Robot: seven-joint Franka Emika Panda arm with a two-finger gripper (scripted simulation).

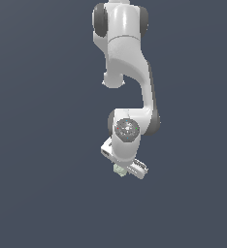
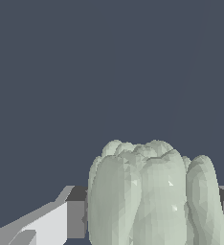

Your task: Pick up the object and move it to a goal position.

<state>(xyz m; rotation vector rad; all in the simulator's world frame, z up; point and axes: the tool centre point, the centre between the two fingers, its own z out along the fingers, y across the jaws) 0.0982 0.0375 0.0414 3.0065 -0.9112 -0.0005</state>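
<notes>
Object [image 2: 152,194] = pale grey-green lump w/ vertical ridges, sits between the fingers [image 2: 75,217] in the wrist view; dark pads flank it on both sides & seem to touch it, so gripper [image 2: 150,215] looks clenched on the object. It fills most of the lower part of that frame, ridged top rounded, bottom cut off by the frame edge.

Exterior view: only a small bit of the object [image 1: 119,169] peeks out under the white hand, toward that view's left of the hand's lower end. Gripper [image 1: 122,170] itself mostly hidden by the hand, fingertips not clear here. Arm [image 1: 127,63] comes down from the top centre, elbow bent, wrist w/ a round grey disc facing the camera, hand tilted so its bar slopes down to the view's right.

Backdrop [image 1: 38,145] is flat dark blue-grey all round, both views; can't tell whether the object is touching any surface.
</notes>
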